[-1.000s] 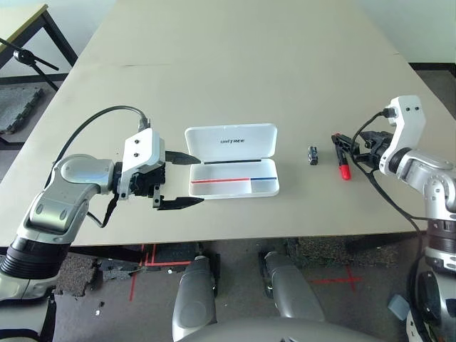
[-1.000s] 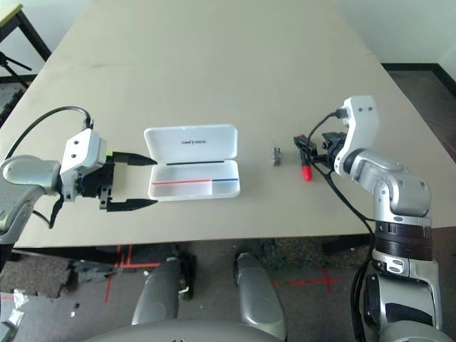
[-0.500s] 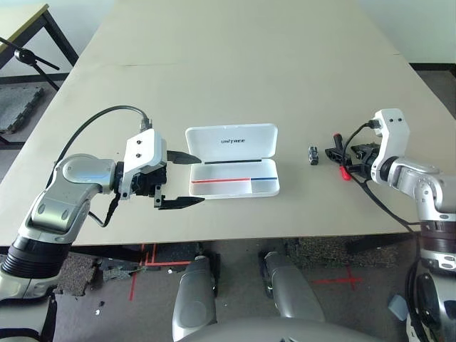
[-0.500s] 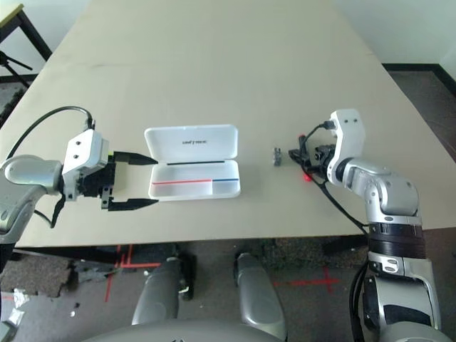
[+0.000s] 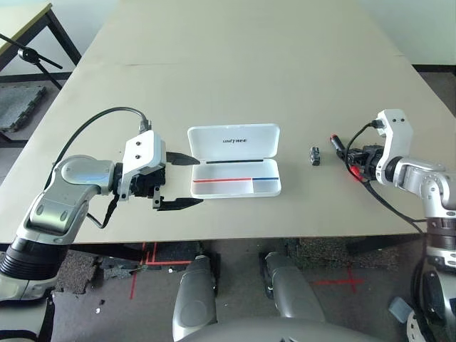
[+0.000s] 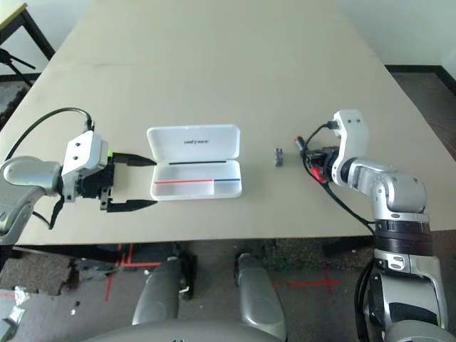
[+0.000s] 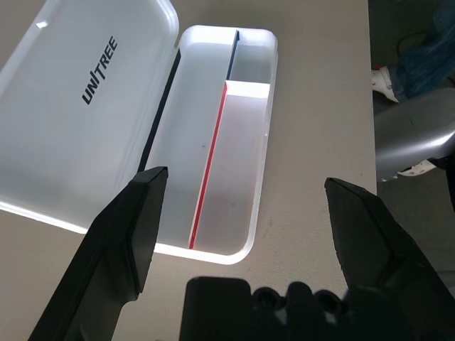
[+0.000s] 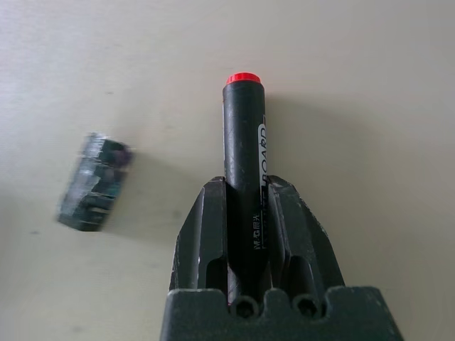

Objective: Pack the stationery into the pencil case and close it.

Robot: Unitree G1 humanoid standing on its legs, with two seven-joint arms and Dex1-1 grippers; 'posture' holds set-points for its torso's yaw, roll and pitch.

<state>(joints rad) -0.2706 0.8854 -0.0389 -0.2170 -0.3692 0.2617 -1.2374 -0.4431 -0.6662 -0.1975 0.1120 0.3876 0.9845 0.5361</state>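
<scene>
Now that the right claw (image 8: 245,234) has clamped onto the marker pen (image 8: 244,153), the pick step looks done: a sec ago its fingers stood apart around the pen, w/ the pen's red end showing on the bench (image 5: 235,64); half a sec ago they were closing in. Pen runs straight out between the fingers in the right wrist view, red end cap forward, body gripped near its middle. Can't tell if it's lifted off the bench yet, looks still low/at the surface.

Meaning for the task: first item is in hand, next is prob. carry across to the pencil case (image 5: 235,160) and drop into a compartment. Case sits open, lid flat behind the tray, red & blue stripes visible, tray looks empty in the left wrist view.

Small clip-like piece (image 5: 313,156) lies on the bench between case and right claw, near the pen, not touching.

Left claw (image 5: 187,180) unchanged vs. earlier frames: fingers wide apart, holding nothing, parked just beside the case's left end, tips bracketing it w/o clear contact.

Right arm has shifted slightly vs. a sec ago; case and clip haven't moved.
</scene>
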